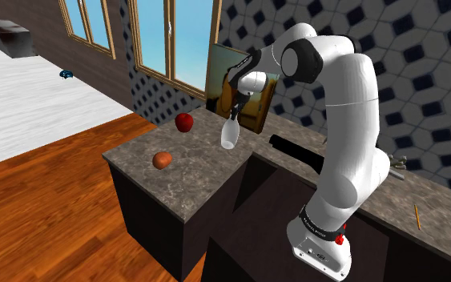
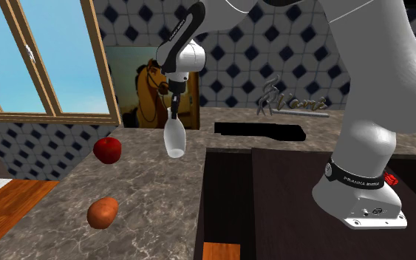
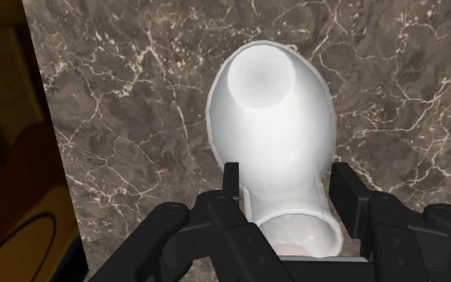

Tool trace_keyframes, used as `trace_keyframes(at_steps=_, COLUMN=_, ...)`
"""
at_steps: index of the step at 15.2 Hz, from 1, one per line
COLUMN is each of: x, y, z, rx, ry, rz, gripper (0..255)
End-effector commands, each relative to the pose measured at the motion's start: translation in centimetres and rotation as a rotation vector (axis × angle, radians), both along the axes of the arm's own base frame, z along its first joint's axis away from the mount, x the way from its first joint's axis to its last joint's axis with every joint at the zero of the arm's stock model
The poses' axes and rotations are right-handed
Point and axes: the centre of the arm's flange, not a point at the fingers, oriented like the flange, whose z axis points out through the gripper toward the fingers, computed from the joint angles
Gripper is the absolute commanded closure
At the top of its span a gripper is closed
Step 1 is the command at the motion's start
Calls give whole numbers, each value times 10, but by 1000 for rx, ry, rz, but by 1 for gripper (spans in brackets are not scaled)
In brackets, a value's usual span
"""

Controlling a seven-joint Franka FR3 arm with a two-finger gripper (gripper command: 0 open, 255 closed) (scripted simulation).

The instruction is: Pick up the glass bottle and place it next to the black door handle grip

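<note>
Dark marbled stone forms the counter (image 1: 191, 180) (image 2: 147, 196) (image 3: 119, 96) under a wall of blue-and-white patterned tiles (image 1: 412, 72), with wood-framed windows (image 1: 167, 40) (image 2: 58, 52) showing blue sky.

A white bottle (image 1: 230, 136) (image 2: 174, 139) (image 3: 271, 120) stands neck up and wide end down over this counter, leaning slightly. The black gripper (image 1: 233, 114) (image 2: 174, 112) (image 3: 289, 192) comes down on it from above. In the wrist view the two fingers (image 3: 231, 188) sit on either side of the narrow neck and press against it, so they are clamped on the bottle near its mouth while the broad body swells out beyond the fingertips. Whether the base rests on the stone or hangs just above it, I cannot tell.

Behind the bottle, a picture of a horse (image 1: 219, 76) (image 2: 143, 89) leans against the wall. A red apple (image 1: 184, 122) (image 2: 108, 150) lies near the bottle on its window side, apart from it. A round orange-brown vegetable (image 1: 163, 160) (image 2: 103, 212) lies farther from the bottle on that same side, nearer the counter's front edge. On the bottle's other side, away from the windows, the long black handle (image 1: 295, 150) (image 2: 261, 131) lies flat on the counter, well apart from the bottle. Beyond it from the bottle, a silver ornament (image 2: 291, 103) stands at the wall
</note>
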Motion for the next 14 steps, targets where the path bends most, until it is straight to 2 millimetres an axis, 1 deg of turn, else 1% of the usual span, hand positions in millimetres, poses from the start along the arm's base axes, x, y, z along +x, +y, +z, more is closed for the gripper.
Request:
trace_keyframes(at_steps=1, x=0, y=0, z=0, rx=0, ry=-1, rz=0, gripper=255)
trace_keyframes(at_steps=6, x=0, y=0, z=0, rx=0, ry=-1, rz=0, gripper=255)
trace_keyframes(at_steps=14, x=0, y=0, z=43, rx=0, ry=-1, rz=0, gripper=255)
